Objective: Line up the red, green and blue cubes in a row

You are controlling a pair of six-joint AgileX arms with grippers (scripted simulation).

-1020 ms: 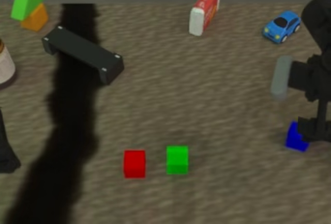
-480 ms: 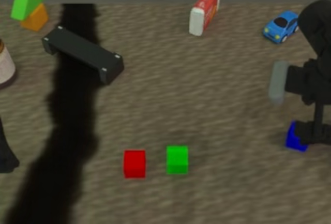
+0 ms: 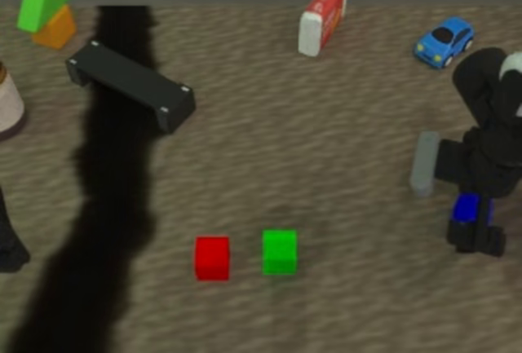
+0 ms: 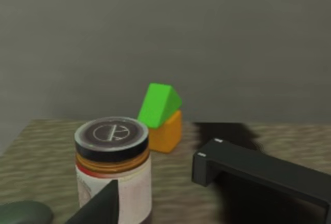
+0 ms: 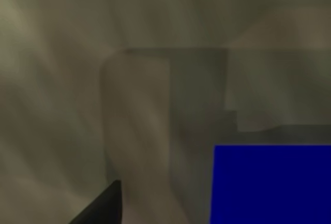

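The red cube (image 3: 212, 257) and the green cube (image 3: 279, 252) sit side by side near the table's front, a small gap between them. The blue cube (image 3: 466, 207) is at the right side, partly covered by my right gripper (image 3: 475, 237), which hangs over it with its jaws open. In the right wrist view the blue cube (image 5: 271, 184) fills the corner, well apart from the one dark fingertip (image 5: 103, 206) that shows. My left gripper (image 3: 8, 247) is parked at the left edge, open, its one visible finger (image 4: 101, 208) in front of a jar (image 4: 113, 169).
A black bar-shaped block (image 3: 130, 84) lies at the back left, next to a green wedge (image 3: 39, 4) on an orange block (image 3: 55, 28). A red-and-white box (image 3: 323, 15) and a blue toy car (image 3: 444, 41) stand at the back. The grey bar (image 3: 424, 163) is part of the right arm.
My right arm has swung left and toward the front, so its gripper now sits over the blue cube. The cube has hardly shifted. The left arm has not moved.
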